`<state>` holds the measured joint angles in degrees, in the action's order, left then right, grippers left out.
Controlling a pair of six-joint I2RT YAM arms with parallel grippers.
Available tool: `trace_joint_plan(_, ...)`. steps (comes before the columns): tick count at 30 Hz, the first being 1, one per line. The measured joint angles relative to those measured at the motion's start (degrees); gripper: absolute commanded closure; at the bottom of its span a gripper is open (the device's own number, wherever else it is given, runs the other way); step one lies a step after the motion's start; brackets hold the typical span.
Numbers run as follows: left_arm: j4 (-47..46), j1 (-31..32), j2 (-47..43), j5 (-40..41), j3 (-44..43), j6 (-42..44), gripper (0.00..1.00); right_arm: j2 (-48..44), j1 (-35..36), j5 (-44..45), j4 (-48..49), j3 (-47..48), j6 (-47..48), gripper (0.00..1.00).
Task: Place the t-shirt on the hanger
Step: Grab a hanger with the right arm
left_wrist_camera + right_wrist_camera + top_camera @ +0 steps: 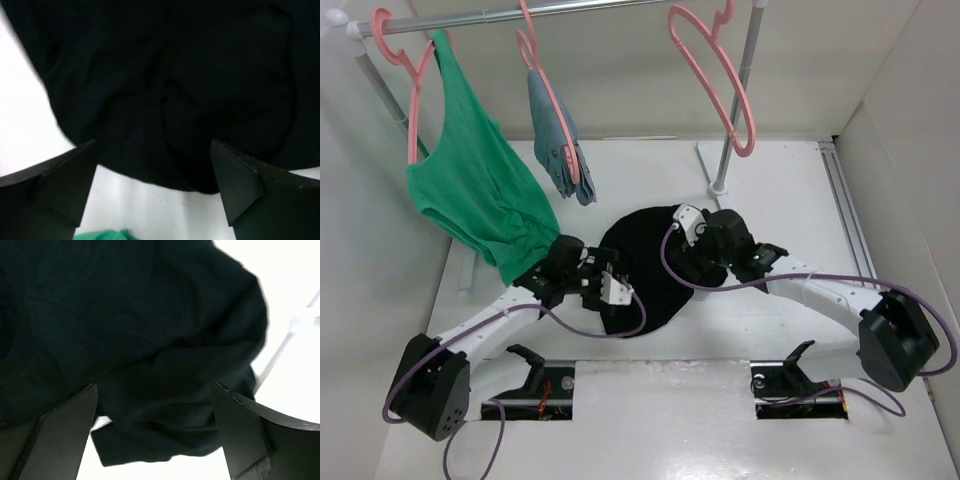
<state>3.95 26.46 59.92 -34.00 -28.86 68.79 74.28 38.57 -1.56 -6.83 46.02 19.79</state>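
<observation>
The place reads as a robotics lab test cell: a bare white tabletop [790,210] boxed in by plain white panel walls [905,110], a silver metal clothes rail [470,17] across the top of the frame, and white-and-black robot arms trailing purple cables [950,335] at lower left [490,320] and lower right [820,290].

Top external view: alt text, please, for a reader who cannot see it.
A crumpled black t-shirt lies on the white table, with the open left gripper and open right gripper low over its opposite edges. Behind, a rail holds an empty pink hanger at right, a green tank top and a blue-grey garment.
</observation>
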Motion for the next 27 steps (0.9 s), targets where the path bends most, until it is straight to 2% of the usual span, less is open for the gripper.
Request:
trace_joint_plan(1,0.5,1.7,0.8,1.5,0.3,2.2,0.06,0.8,0.3,-0.1,0.0,0.0,-0.5,0.01)
trace_joint_plan(3,-0.4,5.0,1.7,4.3,1.9,5.4,0.05,2.7,0.8,-0.4,0.3,0.0,-1.2,0.08)
trace_joint_plan(4,-1.1,6.4,2.4,5.9,3.0,6.9,0.08,3.6,0.9,-0.5,0.5,0.0,-1.5,0.12)
trace_joint_plan(5,-1.7,7.6,3.3,7.2,4.0,8.0,0.11,4.4,0.9,-0.8,0.5,0.0,-1.7,0.25)
trace_joint_plan(8,-5.5,8.3,5.1,10.9,5.2,8.8,0.22,5.9,0.9,-1.6,1.0,0.0,-2.2,0.57)
trace_joint_plan(10,-6.5,7.9,5.7,12.3,5.3,8.2,0.25,6.1,0.9,-1.5,1.2,0.0,-2.8,0.98)
trace_joint_plan(11,-6.4,7.7,5.9,12.4,5.3,7.7,0.26,6.1,0.9,-1.3,1.6,-0.1,-3.6,1.00)
trace_joint_plan(14,-5.6,6.4,5.7,11.5,4.9,3.4,0.33,4.9,-0.1,-0.3,3.2,-1.7,-6.2,1.00)
trace_joint_plan(16,-4.3,5.6,5.5,10.0,3.8,-0.7,0.39,1.7,-2.7,0.3,3.3,-4.5,-8.6,1.00)
trace_joint_plan(18,-2.8,5.2,4.9,8.4,2.3,-4.1,0.40,-3.6,-7.1,1.1,3.4,-7.7,-11.3,1.00)
trace_joint_plan(19,-2.0,5.1,4.7,7.2,1.4,-5.6,0.41,-6.9,-9.5,1.7,3.1,-9.0,-12.5,1.00)
trace_joint_plan(21,-0.7,5.0,3.7,4.7,-0.3,-8.3,0.30,-13.3,-14.4,3.1,3.0,-10.6,-14.3,1.00)
trace_joint_plan(22,-0.5,4.9,3.0,3.3,-0.9,-9.9,0.24,-16.2,-16.1,3.8,3.0,-10.9,-14.7,0.95)
trace_joint_plan(23,-0.5,4.9,2.3,2.2,-1.3,-11.6,0.20,-18.3,-16.9,4.1,3.0,-10.9,-14.9,0.65)
trace_joint_plan(24,-0.7,4.9,1.5,1.2,-1.4,-13.6,0.18,-20.2,-17.3,4.1,3.2,-10.9,-14.8,0.51)
trace_joint_plan(26,-2.1,4.8,0.5,0.8,-1.4,-18.5,0.18,-21.9,-17.4,3.1,3.3,-10.7,-13.1,0.35)
trace_joint_plan(27,-3.2,4.6,0.2,0.8,-1.4,-21.4,0.20,-21.9,-17.1,2.5,2.9,-10.4,-12.3,0.17)
